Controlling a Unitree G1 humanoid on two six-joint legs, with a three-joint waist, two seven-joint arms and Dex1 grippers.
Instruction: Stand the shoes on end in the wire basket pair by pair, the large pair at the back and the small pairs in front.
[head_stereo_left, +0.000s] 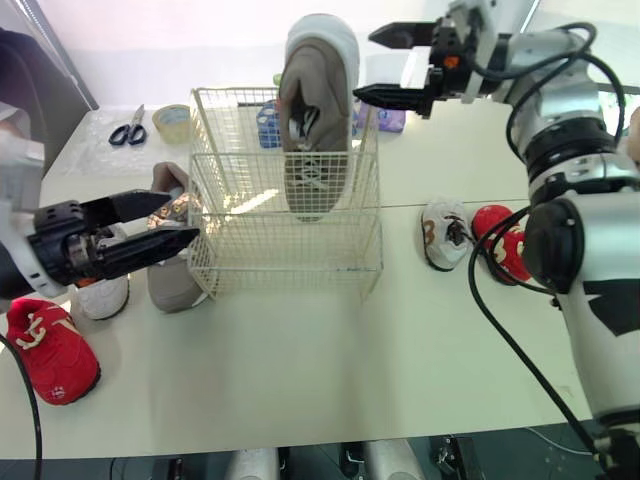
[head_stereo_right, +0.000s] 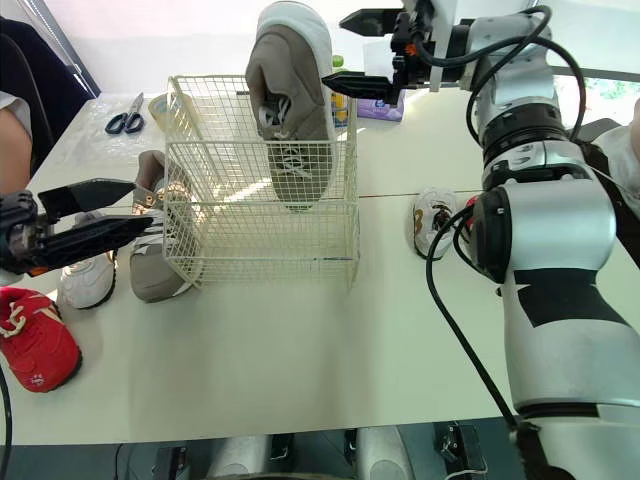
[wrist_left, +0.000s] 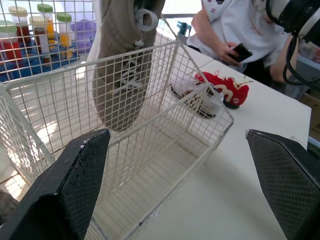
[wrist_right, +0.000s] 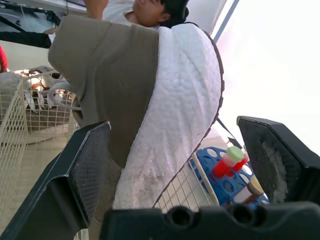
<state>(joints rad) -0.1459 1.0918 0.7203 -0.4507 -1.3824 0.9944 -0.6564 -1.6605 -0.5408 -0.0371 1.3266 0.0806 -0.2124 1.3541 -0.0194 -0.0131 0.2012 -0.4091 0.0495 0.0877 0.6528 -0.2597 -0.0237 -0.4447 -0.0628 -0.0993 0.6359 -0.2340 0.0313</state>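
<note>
Peeking from the head view: big tan shoe (head_stereo_left: 316, 120) stands on end at the back of the basket (head_stereo_left: 285, 250), where the large pair belongs; right jaws gape beside its heel. Left wrist: left jaws wide, facing the basket. Right wrist: white sole (wrist_right: 180, 100) between spread jaws, not gripped.

We are holding our left end effector (head_stereo_left: 183, 220) well above the table, fingers spread wide. Our right end effector (head_stereo_left: 366, 64) is hanging high, fingers likewise parted.
</note>
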